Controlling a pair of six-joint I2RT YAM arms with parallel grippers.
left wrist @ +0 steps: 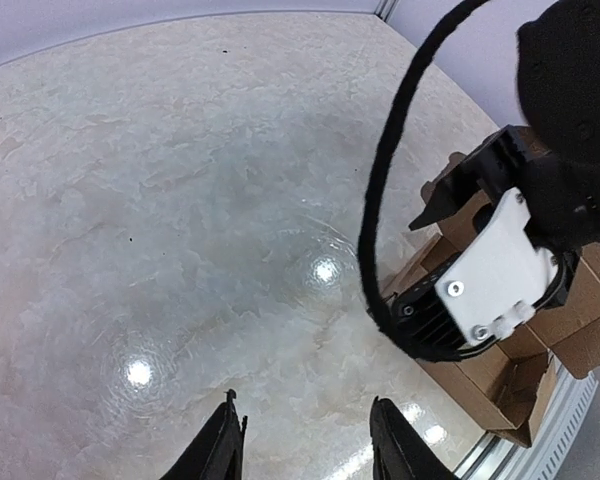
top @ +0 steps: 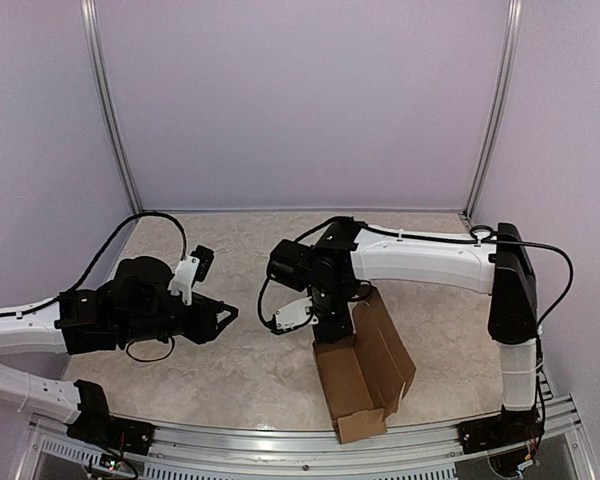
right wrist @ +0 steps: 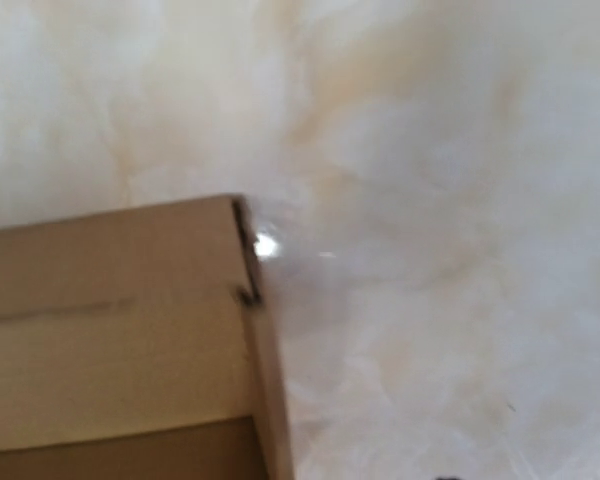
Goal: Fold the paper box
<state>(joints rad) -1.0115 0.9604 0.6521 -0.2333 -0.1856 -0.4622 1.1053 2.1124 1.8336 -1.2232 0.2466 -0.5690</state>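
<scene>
The paper box is a brown cardboard tray, partly folded, with its lid flap standing up on the right, near the table's front edge. It also shows in the left wrist view, and its corner shows in the right wrist view. My right gripper points down at the box's far end wall. In its wrist view no fingers meet at the middle; only a dark tip shows at the bottom edge, so the jaws stand apart. My left gripper is open and empty, well above the bare table left of the box.
The marble-patterned table is enclosed by pale walls. A metal rail runs along the front edge just beyond the box's near flap. The right arm's black cable hangs between the two grippers.
</scene>
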